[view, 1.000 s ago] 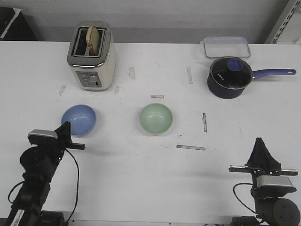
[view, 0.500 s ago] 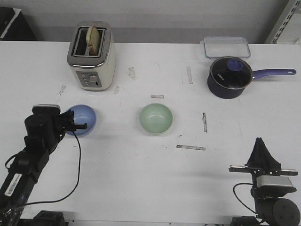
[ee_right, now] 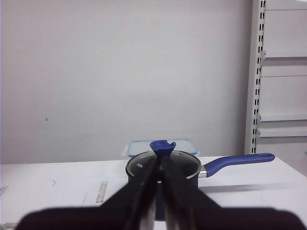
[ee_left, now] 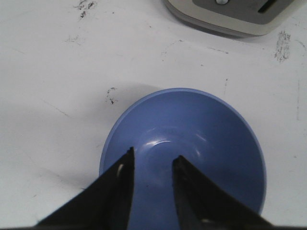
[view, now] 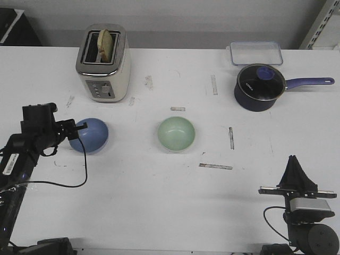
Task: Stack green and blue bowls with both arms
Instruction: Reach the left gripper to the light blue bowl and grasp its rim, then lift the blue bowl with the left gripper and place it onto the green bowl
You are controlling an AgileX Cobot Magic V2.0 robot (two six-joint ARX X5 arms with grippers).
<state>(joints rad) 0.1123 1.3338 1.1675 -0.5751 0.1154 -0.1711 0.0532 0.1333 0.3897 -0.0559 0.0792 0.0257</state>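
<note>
The blue bowl (view: pixel 91 135) sits upright on the white table at the left. The green bowl (view: pixel 176 133) sits upright near the middle, more than a bowl's width to its right. My left gripper (view: pixel 76 129) is at the blue bowl's left edge. In the left wrist view the blue bowl (ee_left: pixel 201 139) fills the middle, and the left gripper (ee_left: pixel 153 158) is open by a narrow gap and empty, with both fingertips (ee_left: pixel 128 155) above the bowl's inside near its rim. My right gripper (view: pixel 292 160) is shut and empty at the front right, far from both bowls; it also shows in the right wrist view (ee_right: pixel 160 162).
A cream toaster (view: pixel 103 64) with bread stands behind the blue bowl; its base shows in the left wrist view (ee_left: pixel 240 14). A dark lidded saucepan (view: pixel 260 87) with a purple handle and a clear container (view: pixel 256 52) stand at the back right. Tape marks dot the table.
My left arm has swung out to the left and its gripper has moved from in front of the blue bowl to over its left rim. The right arm and both bowls have not moved.
</note>
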